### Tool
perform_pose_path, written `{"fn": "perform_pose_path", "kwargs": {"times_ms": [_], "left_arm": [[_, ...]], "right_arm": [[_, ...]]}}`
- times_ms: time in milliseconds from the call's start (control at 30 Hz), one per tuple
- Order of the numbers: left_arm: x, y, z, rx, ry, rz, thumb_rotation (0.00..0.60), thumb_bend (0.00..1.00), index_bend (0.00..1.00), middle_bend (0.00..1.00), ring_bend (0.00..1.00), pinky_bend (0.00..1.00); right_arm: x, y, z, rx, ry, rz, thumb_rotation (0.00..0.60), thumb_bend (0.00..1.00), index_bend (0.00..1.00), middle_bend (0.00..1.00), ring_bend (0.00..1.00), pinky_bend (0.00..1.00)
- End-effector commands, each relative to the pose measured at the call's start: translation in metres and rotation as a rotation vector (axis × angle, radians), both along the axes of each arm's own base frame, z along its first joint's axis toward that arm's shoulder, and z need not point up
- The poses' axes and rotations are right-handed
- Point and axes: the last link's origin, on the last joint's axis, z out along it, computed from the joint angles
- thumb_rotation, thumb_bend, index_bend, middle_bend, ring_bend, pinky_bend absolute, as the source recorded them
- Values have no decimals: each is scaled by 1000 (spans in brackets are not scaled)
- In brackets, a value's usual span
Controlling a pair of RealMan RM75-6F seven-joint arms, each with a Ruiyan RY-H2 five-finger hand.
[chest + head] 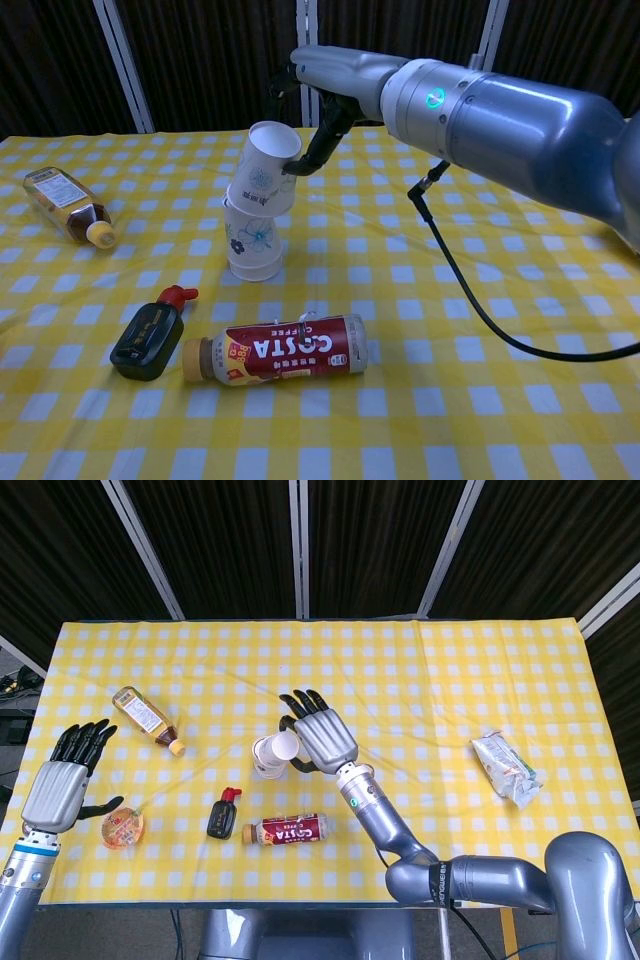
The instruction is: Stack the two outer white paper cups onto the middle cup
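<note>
paper cup (265,178) held upside down and tilted in the right hand (318,95), thumb and fingers pinching its upper end; its open mouth sits just over the top of the inverted middle cup (252,243), which stands on the counter (480,400) behind the costa bottle (275,349). cup's long axis leans off vertical, so judged it needs straightening before pushing down. left hand (65,780) hangs spread and empty, well apart.

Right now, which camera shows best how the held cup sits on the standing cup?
The chest view: the held cup shows side-on, tilted over the standing cup. In the head view the right robot hand crowds them and they overlap from above.
</note>
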Motion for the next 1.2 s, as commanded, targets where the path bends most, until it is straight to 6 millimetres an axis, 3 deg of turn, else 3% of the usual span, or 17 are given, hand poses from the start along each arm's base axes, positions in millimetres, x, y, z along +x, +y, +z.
{"fn": "perform_pose_path", "kwargs": {"times_ms": [33,233,400,467,833,900,933,967,1200], "left_arm": [[0,0,0,-3,-1,0,600,44,0,0,0,0],[0,0,1,-8,-9,-1,600,44,0,0,0,0],[-2,1,0,-18,-13,3,600,44,0,0,0,0],[-2,1,0,-17,-13,5,600,43,0,0,0,0],[-2,0,2,-2,-15,6,600,43,0,0,0,0],[-3,0,3,3,-13,8,600,44,0,0,0,0],[-4,0,2,3,-7,12,600,44,0,0,0,0],[-5,0,0,0,0,16,600,44,0,0,0,0],[-5,-1,-9,-17,40,15,600,44,0,0,0,0]], "right_arm": [[5,-1,-6,-13,20,16,600,218,482,86,0,86],[14,-5,-16,-35,46,37,600,212,466,76,0,79],[17,-6,-22,-73,98,66,600,160,195,0,0,35],[17,-4,-21,-83,102,67,600,148,135,0,0,25],[6,0,-3,-116,87,46,600,130,114,0,0,21],[-8,3,5,-122,85,28,600,130,114,0,0,9],[-26,3,12,-135,93,-5,600,130,113,0,0,3],[-56,9,24,-152,102,-40,600,130,109,0,0,0],[-152,42,55,-218,134,-92,600,130,67,0,0,0]]}}
